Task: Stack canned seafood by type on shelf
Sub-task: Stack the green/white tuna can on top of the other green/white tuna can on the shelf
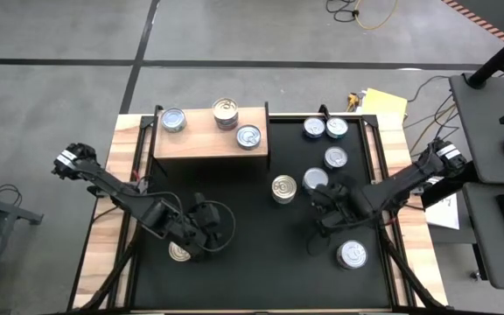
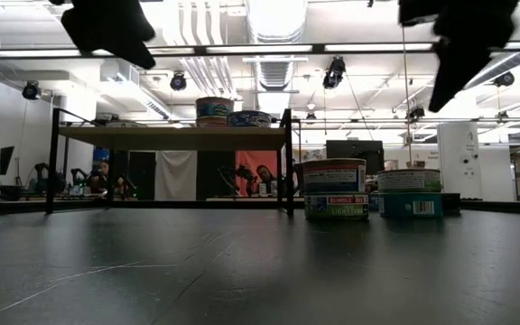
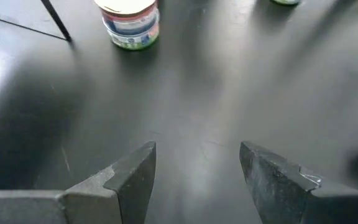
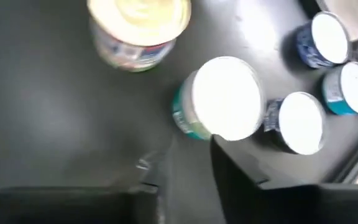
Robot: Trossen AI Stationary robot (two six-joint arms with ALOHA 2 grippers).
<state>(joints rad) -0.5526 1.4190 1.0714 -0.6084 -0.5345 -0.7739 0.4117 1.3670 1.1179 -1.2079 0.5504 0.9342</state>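
The shelf [image 1: 210, 134] stands at the table's [image 1: 261, 262] far edge, toward the left corner. Three cans sit on its top: a silver one [image 1: 173, 120] at the left end, a gold-topped stack [image 1: 225, 113] at the middle by the far edge, and another silver one [image 1: 248, 136] near the right end.

On the table, right of the shelf, two silver cans [image 1: 314, 129] stand side by side at the far edge, with a third [image 1: 336, 157] a little nearer. A gold-topped stack [image 1: 283, 188] stands near the middle, and a silver can [image 1: 315, 180] is just right of it.

The right gripper [image 1: 328, 207] hangs over the table beside that silver can; I cannot tell how far apart its fingers are, and nothing seems caught between them. Another silver can [image 1: 352, 255] sits by the near right corner.

The left gripper [image 1: 201, 229] hovers over the near left part, fingers [image 3: 129, 180] parted and empty. A gold can [image 1: 179, 253] lies just beside it.
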